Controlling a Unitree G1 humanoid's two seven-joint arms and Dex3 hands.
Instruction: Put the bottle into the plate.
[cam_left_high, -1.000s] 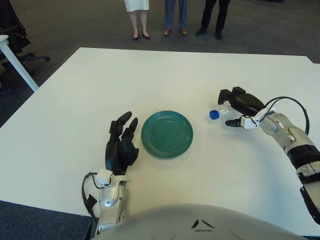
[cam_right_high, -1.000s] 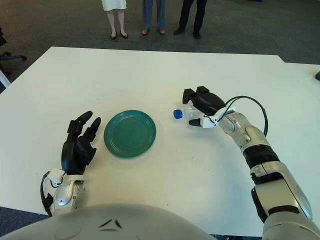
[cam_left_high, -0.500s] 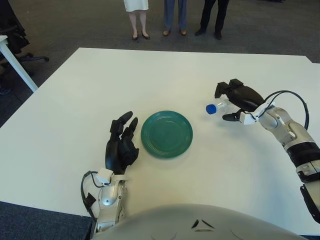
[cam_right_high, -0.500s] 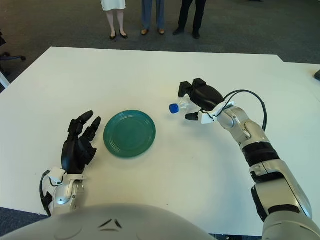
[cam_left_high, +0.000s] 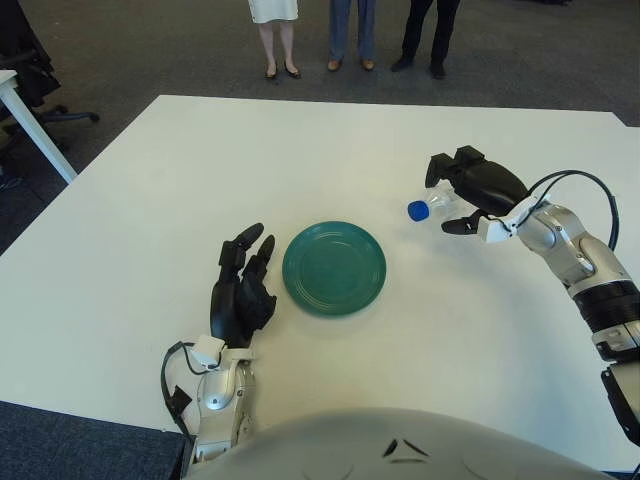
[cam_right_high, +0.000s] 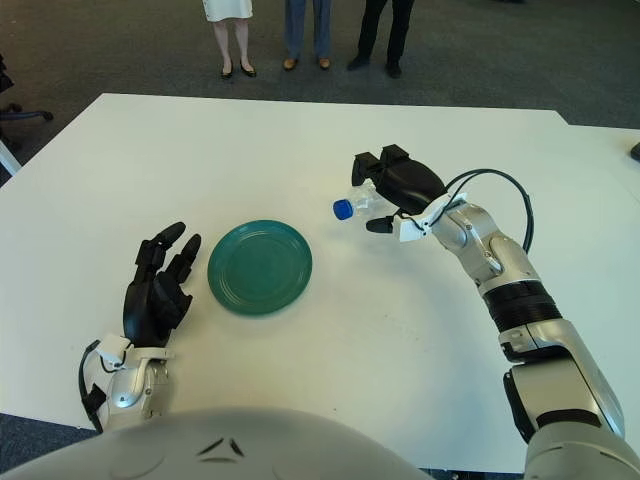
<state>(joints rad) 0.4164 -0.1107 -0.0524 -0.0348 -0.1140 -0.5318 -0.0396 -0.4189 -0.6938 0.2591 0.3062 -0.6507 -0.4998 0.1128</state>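
A small clear bottle (cam_left_high: 430, 205) with a blue cap (cam_left_high: 416, 211) hangs sideways above the white table, cap pointing left. My right hand (cam_left_high: 466, 192) is shut on it, to the right of the plate. The dark green round plate (cam_left_high: 334, 267) lies flat near the table's middle with nothing on it. My left hand (cam_left_high: 243, 290) shows just left of the plate, fingers spread and holding nothing.
The white table (cam_left_high: 330, 150) stretches far back and to both sides. Three people's legs (cam_left_high: 340, 35) stand beyond its far edge. An office chair and another table's leg (cam_left_high: 35, 120) show at the far left.
My right hand has lifted the bottle off the table and carried it left and a little farther back, closer to the plate. The left hand has stayed still.
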